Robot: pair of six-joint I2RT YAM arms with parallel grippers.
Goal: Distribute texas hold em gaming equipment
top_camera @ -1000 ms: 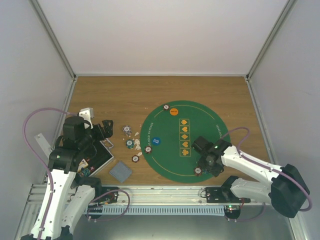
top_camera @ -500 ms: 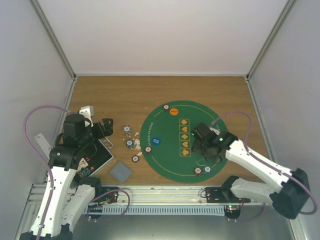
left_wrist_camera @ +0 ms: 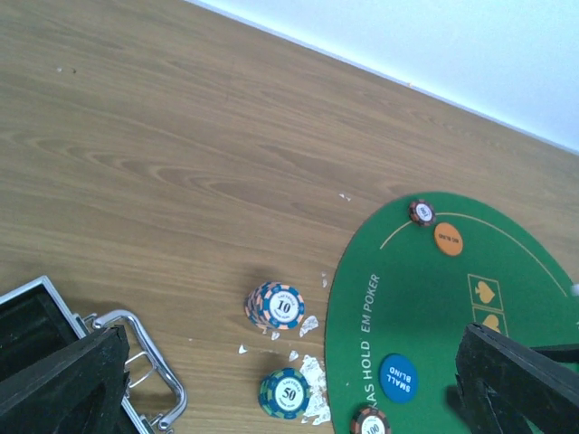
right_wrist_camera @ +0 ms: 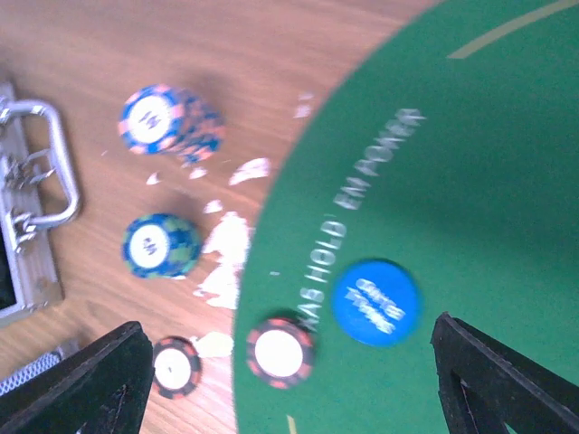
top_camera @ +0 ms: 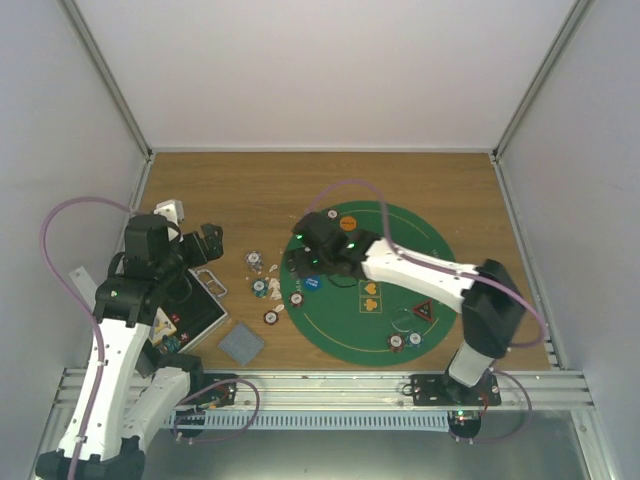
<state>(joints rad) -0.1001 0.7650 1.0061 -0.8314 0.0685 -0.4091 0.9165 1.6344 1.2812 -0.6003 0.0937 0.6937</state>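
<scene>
Reach across the mat: the right arm has swung from the near right edge to the left side.

The right gripper now hangs above the blue disc and a striped chip at the left rim of the green mat, its fingers spread wide with nothing between them. A second ago it was low over the two chips at the near rim, which lie where they were. Its move has uncovered the red-black triangle marker, seen only from above. The left gripper stays fully apart and empty. Its camera alone reads the chip stacks on the wood as 10 and 50, and shows the orange disc. The right wrist view is blurred.
</scene>
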